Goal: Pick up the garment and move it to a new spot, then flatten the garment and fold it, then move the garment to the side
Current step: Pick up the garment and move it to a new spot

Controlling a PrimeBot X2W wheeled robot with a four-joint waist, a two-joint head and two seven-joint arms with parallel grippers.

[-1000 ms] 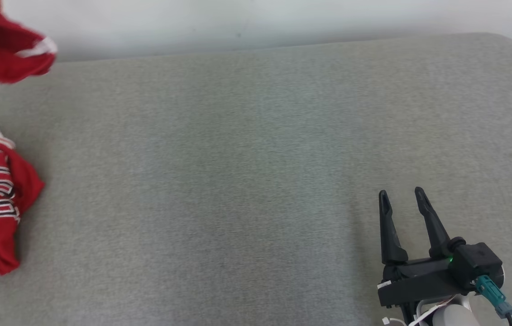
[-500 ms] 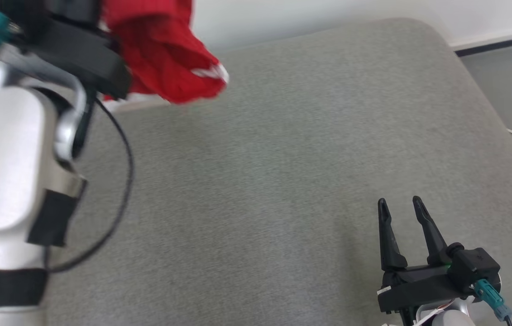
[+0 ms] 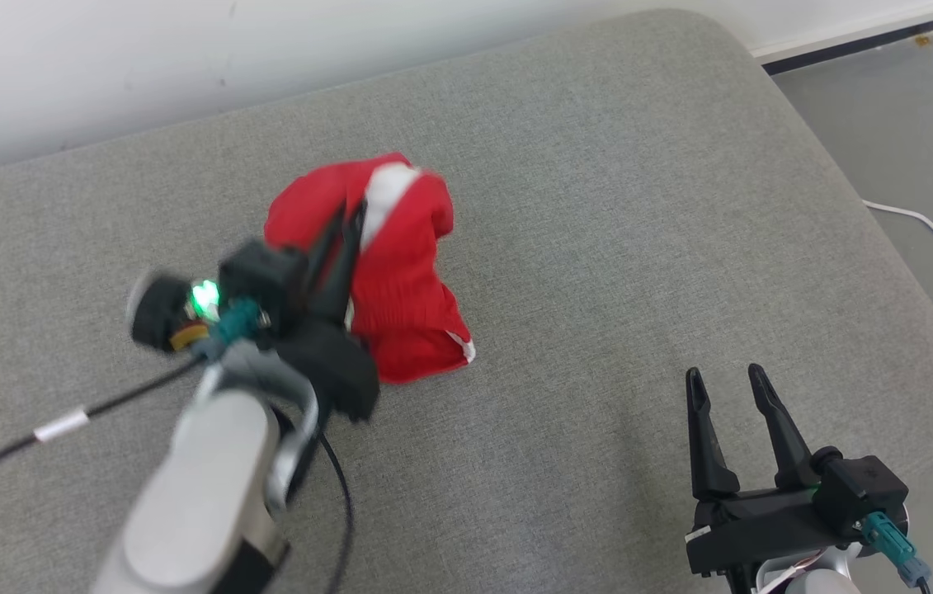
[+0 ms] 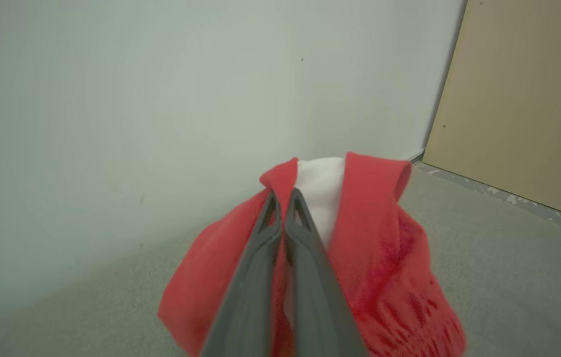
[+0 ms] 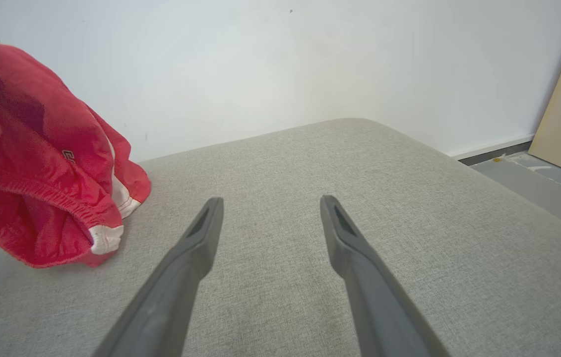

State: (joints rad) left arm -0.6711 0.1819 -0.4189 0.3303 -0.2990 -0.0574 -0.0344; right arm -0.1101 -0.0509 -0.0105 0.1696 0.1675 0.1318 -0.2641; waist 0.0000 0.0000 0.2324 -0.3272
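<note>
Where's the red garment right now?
Head view: the garment sits bunched left of centre on the grey cushion, pinched in the left gripper, far from the right gripper.

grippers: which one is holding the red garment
The left gripper: its fingers are shut on the red and white fabric garment; the right gripper is open, empty.

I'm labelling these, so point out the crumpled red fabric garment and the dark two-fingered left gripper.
red fabric garment (image 3: 408, 285): head view, its red middle.
left gripper (image 4: 283, 196): left wrist view, between fingertips.
</note>
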